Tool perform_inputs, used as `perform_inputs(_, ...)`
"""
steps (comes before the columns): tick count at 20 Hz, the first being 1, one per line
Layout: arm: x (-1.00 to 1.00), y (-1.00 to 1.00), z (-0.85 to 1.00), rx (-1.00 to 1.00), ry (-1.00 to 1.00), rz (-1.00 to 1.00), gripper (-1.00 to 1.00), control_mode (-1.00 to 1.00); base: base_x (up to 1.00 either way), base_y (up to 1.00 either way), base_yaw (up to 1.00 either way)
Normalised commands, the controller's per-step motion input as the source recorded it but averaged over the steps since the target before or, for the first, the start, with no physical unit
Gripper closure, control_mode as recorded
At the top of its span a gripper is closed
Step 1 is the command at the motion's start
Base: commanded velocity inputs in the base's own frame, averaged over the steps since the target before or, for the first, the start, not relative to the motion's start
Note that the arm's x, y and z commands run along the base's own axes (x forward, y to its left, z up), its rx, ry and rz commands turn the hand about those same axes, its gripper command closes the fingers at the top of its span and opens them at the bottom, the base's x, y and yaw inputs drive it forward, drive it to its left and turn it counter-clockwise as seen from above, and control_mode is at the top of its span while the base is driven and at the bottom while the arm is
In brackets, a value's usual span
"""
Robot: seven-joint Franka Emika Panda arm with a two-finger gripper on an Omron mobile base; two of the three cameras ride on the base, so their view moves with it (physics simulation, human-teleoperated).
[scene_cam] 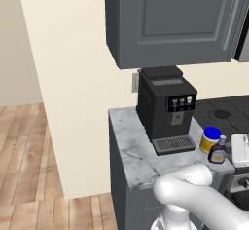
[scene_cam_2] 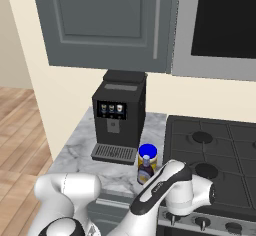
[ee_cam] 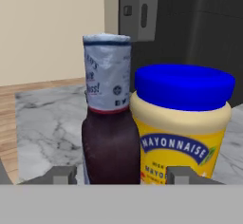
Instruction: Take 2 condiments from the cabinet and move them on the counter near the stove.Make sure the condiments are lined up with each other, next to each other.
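Marble counter [scene_cam: 129, 146] bears jar [scene_cam: 210, 139], bottle [scene_cam: 217, 152]; tool [ee_cam: 121, 174] spread around bottle.

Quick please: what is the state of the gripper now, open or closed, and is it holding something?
Gripper: open, with one fingertip on each side of the dark brown bottle; whether it grips the bottle cannot be told. The mayonnaise jar stands beside the bottle.

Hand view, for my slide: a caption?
Dark bottle and mayonnaise jar side by side on the marble counter, before the claw.
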Motion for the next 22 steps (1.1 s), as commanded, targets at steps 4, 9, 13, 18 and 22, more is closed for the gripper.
perform_inputs(4, 0.00, 0.00, 0.00, 0.00, 0.00, 0.00, -1.00, -1.00, 0.00, 0.00, 0.00)
perform_inputs(9, 0.00, 0.00, 0.01, 0.01, 0.00, 0.00, -1.00, -1.00, 0.00, 0.00, 0.00)
perform_inputs(13, 0.00, -0.04, 0.09, 0.02, 0.00, 0.00, -1.00, -1.00, 0.00, 0.00, 0.00)
perform_inputs(18, -0.07, -0.11, 0.26, 0.00, -0.02, 0.00, -1.00, -1.00, 0.00, 0.00, 0.00)
perform_inputs(22, -0.19, -0.13, 0.28, 0.00, 0.00, 0.00, -1.00, -1.00, 0.00, 0.00, 0.00)
